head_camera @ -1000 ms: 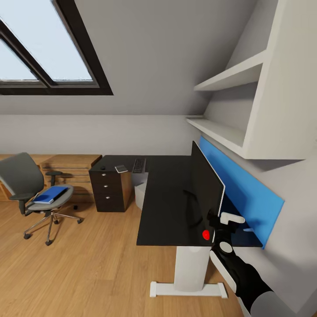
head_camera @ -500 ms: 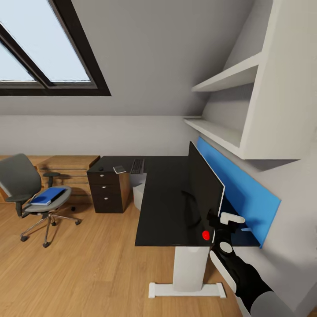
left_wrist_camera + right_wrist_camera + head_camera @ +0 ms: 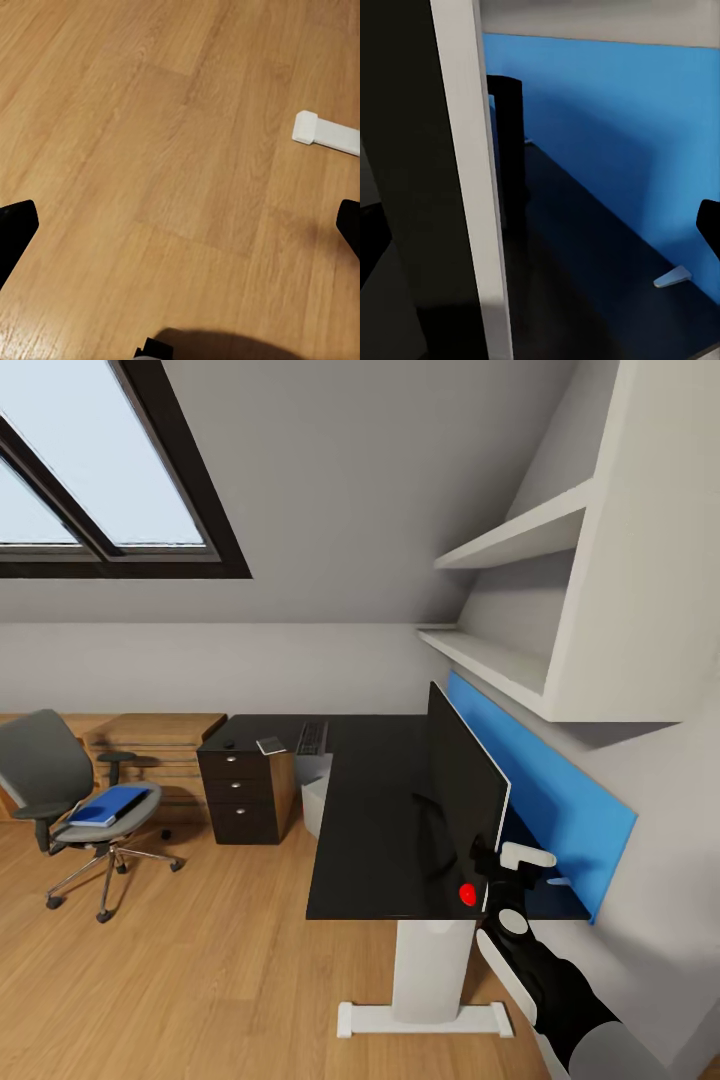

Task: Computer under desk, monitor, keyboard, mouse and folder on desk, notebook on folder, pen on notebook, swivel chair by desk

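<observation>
Head view: 1 monitor [image 3: 463, 790], 1 keyboard [image 3: 312, 737], 1 folder [image 3: 110, 804] on swivel chair [image 3: 60, 785]

We recorded even, bright daylight from the skylight [image 3: 95, 480]. Shadows were soft; renders sharp. Straight edges leaned near the head view's borders.

The monitor [image 3: 465, 785] stands on the tabletop [image 3: 372, 810] near its right edge, in front of the wall panel [image 3: 545, 790]. At the far end lie the keyboard [image 3: 312, 737] and, left of it, the notebook [image 3: 271, 745]. Well left, on the floor [image 3: 200, 960], the swivel chair [image 3: 70, 800] carries the folder [image 3: 108, 805] on its seat.
</observation>
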You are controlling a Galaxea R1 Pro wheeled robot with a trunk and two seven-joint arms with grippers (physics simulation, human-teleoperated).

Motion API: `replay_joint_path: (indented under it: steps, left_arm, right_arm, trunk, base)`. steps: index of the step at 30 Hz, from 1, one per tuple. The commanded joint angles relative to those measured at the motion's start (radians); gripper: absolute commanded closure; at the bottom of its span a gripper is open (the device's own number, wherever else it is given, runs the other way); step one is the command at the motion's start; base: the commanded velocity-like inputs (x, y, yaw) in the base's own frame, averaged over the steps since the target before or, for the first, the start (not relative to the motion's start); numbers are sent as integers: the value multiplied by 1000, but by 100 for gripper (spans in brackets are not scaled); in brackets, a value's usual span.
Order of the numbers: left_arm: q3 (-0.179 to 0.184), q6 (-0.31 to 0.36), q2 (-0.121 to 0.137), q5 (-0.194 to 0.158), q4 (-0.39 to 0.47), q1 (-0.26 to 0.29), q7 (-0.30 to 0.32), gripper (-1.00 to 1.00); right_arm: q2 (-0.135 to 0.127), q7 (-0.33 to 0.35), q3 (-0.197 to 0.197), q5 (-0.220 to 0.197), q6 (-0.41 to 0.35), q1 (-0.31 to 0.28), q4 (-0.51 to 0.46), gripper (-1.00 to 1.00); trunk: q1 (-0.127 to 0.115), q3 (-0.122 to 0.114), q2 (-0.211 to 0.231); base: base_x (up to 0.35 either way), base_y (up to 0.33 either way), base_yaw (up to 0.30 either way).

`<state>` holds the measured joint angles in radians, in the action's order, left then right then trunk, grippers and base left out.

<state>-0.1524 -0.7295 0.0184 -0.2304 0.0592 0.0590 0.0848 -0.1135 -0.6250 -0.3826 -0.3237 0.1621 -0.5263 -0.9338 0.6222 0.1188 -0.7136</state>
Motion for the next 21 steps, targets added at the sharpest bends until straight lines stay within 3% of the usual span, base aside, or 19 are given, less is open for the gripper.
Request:
replay_joint_path:
  steps: [1, 7, 21]
  left_arm:
    - [-6, -2, 0, -4, -1, 1, 9, -100]
    - [-7, -2, 0, -4, -1, 1, 9, -100]
    - [-7, -2, 1, -4, -1, 1, 9, -100]
  right_arm:
    - [-2, -6, -6, -11, 7, -1, 0, -100]
    - [-2, -6, -6, -11, 7, -1, 0, -100]
    - [0, -2, -7, -11, 7, -1, 4, -100]
  trunk:
    - [0, 2, -1]
    - [0, 2, -1]
    - [0, 2, -1]
  base:
    - [0, 0, 0]
    - [-87, 0, 0]
    - [-309, 0, 0]
